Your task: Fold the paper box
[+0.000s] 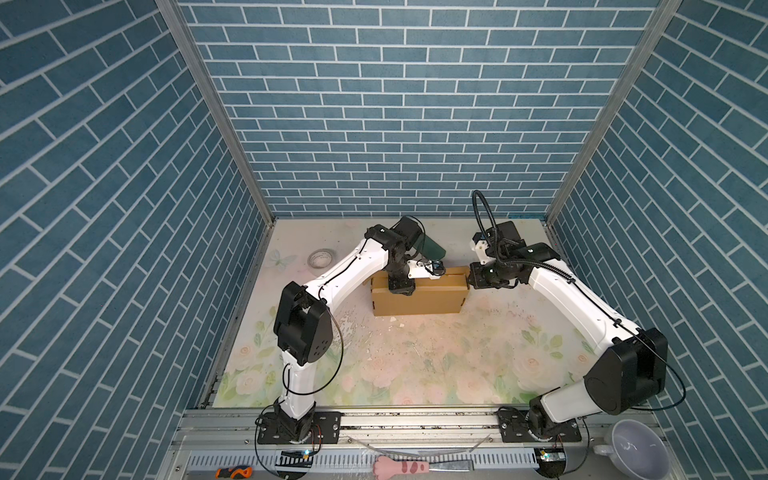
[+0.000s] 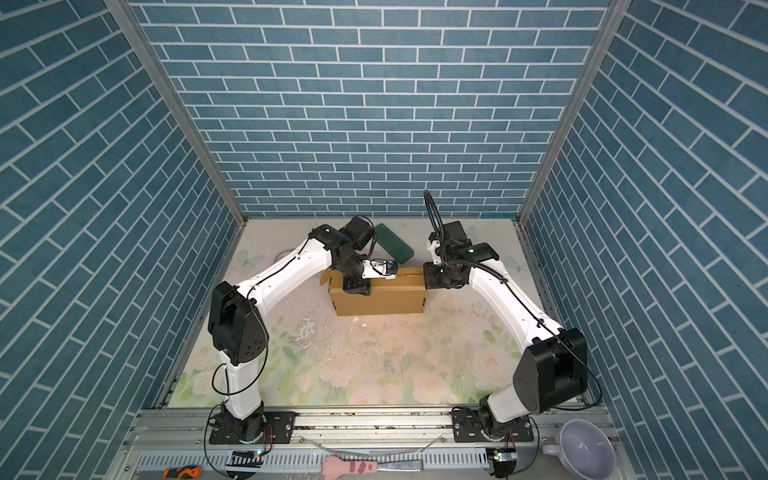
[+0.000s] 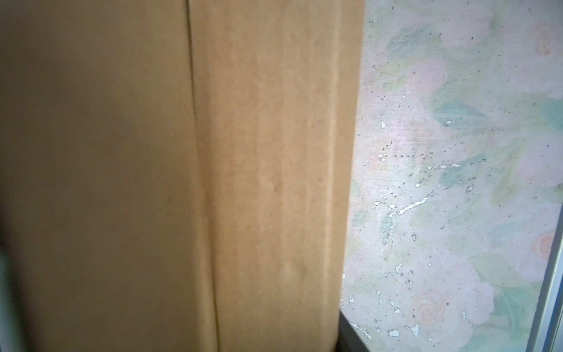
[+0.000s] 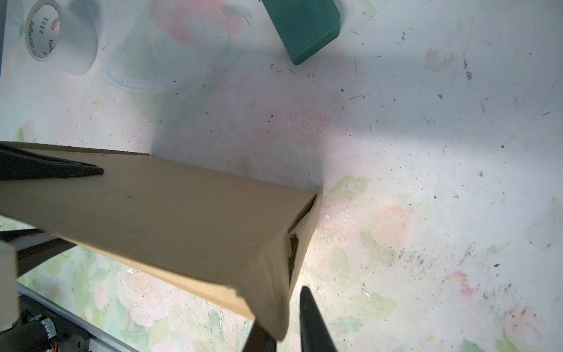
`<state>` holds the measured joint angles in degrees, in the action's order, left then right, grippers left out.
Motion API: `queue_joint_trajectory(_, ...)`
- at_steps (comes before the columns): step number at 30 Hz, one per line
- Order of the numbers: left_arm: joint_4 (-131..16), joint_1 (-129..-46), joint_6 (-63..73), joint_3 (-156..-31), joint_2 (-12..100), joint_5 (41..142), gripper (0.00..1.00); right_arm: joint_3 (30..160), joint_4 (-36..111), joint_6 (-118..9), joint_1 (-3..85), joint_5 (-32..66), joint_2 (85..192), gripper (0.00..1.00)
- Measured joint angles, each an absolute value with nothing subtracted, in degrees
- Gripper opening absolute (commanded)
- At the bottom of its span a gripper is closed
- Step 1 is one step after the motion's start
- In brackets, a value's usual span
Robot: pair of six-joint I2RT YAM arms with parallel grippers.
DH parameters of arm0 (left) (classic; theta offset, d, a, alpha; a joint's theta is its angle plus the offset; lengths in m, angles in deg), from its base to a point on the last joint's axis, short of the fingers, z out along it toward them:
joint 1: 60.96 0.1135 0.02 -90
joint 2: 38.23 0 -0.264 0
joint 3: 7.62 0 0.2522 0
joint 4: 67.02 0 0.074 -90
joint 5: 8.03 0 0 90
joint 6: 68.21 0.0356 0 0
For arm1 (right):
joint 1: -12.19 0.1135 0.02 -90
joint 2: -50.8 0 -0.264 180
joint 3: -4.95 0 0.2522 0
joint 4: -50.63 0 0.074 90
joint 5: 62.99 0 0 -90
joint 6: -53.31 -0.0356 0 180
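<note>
Paper box [image 1: 419, 301] is sitting closed-up at the 12 o'clock side of the table [image 1: 415, 374], long side facing the arm bases; left gripper [image 1: 401, 292] is bearing down on its top near the 9 o'clock end. In the right wrist view one left finger [image 4: 61, 169] is lying on the upper face and a second dark bar is showing under the near edge; jaws are standing half-spread and, as I read it, pinching that cardboard panel. Right gripper [image 1: 470, 282] is sitting at the 3 o'clock end, jaws slightly parted astride the corner; one finger [image 4: 310, 323] is showing daylight to the cardboard, so it's not clamping. Outward: green block [image 2: 394, 248] is lying apart at the box's 12 o'clock; tape roll [image 1: 321, 258] at its 10 o'clock, near the table edge. Progress, judging: walls up, lid down, mostly folded. Remaining: end flap [image 4: 297, 243] is gaping at its tuck; a tab [image 2: 326, 277] is poking out at 9 o'clock; both are looking like they need pressing home.
</note>
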<state>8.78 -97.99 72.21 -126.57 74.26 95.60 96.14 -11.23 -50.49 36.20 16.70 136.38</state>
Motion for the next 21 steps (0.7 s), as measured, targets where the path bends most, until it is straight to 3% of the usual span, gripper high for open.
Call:
queue_joint_trajectory(3,8.8,-98.0,72.2,-126.6,74.3,95.6,0.23,96.2,-11.4,-49.9,36.2,16.7,136.4,0.09)
queue_joint_trajectory(6,8.8,-98.0,72.3,-126.6,74.3,95.7,0.23,96.9,-11.9,-49.9,36.2,17.0,136.4,0.17)
queue_joint_trajectory(10,8.8,-98.0,72.3,-126.6,74.3,95.7,0.23,98.5,-12.7,-49.9,36.2,18.2,136.4,0.18)
queue_joint_trajectory(21,8.8,-98.0,72.3,-126.6,74.3,95.7,0.23,99.7,-13.3,-49.7,36.4,17.7,136.3,0.01)
